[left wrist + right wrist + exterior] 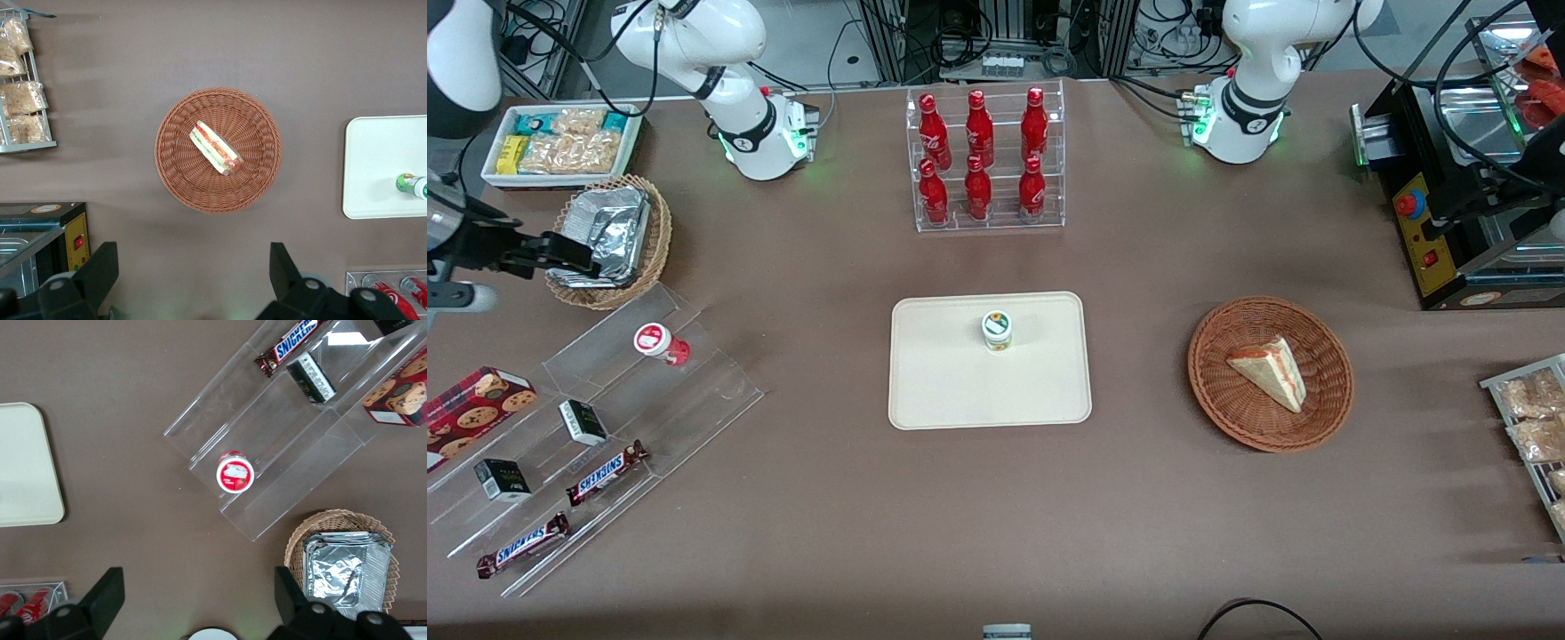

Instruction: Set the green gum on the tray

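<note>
Hovering open-fingered and empty at the working arm's end of the bench (827, 533), the tool (574, 260) sits high beside the wicker basket of foil (609, 240), well apart from the tray (925, 391). The green gum (997, 330) stands upright on the tray, clear of every rim, nearer its rack-side edge, bare brown bench all around.

A brown table (827, 498) is seen carrying the cream tray (943, 391) at its middle, with the green gum (997, 330) stood upright on it. A wicker basket (1325, 418) is set toward the parked arm's end. A clear stepped rack (703, 391), a foil-filled basket (654, 253) and a white snack bin (633, 133) are placed toward the working arm's end, where the gripper (574, 256) is held open high beside the foil-filled basket. A clear bottle rack (989, 158) is found farther from the camera than the tray.
</note>
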Controlling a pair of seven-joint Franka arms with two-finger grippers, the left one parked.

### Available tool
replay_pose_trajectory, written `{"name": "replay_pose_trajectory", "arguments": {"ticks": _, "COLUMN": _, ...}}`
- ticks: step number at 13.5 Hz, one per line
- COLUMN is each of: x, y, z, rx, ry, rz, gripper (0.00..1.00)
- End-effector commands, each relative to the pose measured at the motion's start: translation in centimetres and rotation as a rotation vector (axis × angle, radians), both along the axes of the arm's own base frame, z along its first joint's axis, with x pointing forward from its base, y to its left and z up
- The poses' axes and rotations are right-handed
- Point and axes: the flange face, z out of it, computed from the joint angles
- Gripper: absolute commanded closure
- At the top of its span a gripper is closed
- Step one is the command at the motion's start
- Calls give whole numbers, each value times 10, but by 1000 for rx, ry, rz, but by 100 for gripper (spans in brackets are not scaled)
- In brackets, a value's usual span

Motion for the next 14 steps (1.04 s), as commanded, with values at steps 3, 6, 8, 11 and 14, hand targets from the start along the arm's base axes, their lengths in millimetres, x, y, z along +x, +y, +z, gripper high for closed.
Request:
{"name": "replay_pose_trajectory", "arguments": {"ticks": 3, "x": 12, "y": -18, "z": -4, "rx": -16, "ry": 6, "rz": -21, "gripper": 0}}
{"name": "replay_pose_trajectory", "arguments": {"ticks": 6, "x": 27, "y": -21, "z": -6, "rx": -23, "ry": -1, "rz": -25, "gripper": 0}}
{"name": "replay_pose_trajectory", "arguments": {"ticks": 8, "x": 29, "y": -19, "z": -8, "rx": -16, "ry": 1, "rz": -25, "gripper": 0}}
{"name": "replay_pose_trajectory", "arguments": {"ticks": 11, "x": 32, "y": -11, "z": -12, "rx": -8, "ry": 8, "rz": -13, "gripper": 0}}
{"name": "replay_pose_trajectory", "arguments": {"ticks": 14, "x": 33, "y": -7, "z": -12, "rx": -10, "ry": 7, "rz": -10, "gripper": 0}}
